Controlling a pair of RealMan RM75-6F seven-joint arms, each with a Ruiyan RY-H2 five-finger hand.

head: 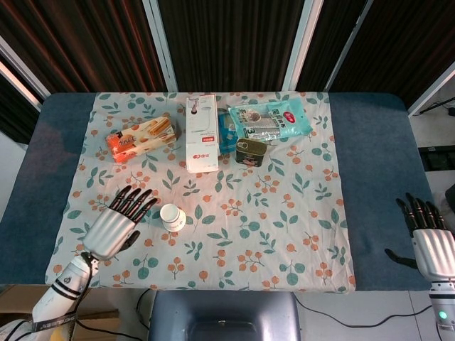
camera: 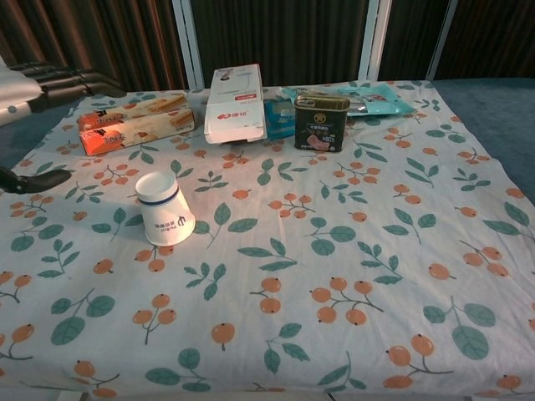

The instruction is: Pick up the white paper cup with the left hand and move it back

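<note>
Two risks concern us most at this moment. First, the white paper cup (head: 173, 217) stands upside down on the floral cloth (head: 284, 234), wide rim on the fabric, narrow base up; we judge it light enough that a sideways brush from a fingertip would tip it or skid it away before any grasp forms. Second, the tapered wall narrows upward, so a hold taken too high could let the cup slip down out of the fingers. The cloth could also ruck under a dragging cup.

We log the left hand (head: 121, 220) just beside the cup on its left, not touching it, fingers extended and spread, holding nothing. In the chest view the same hand (camera: 50, 83) shows only at the frame's left edge, so that view does not let us judge thumb clearance. The right hand (head: 430, 238) rests well apart over the bare blue table (head: 377, 185) on the right side, fingers straight and slightly apart, also holding nothing.

Surroundings, largest first: the teal snack bag (head: 274, 121), the white carton (head: 201, 133), the orange biscuit pack (head: 141, 138), the dark tin (head: 252, 152). All sit in a row along the far part of the cloth. We judge that row the limit on backward travel: the carton and biscuit pack lie roughly behind the cup, with open cloth between.
</note>
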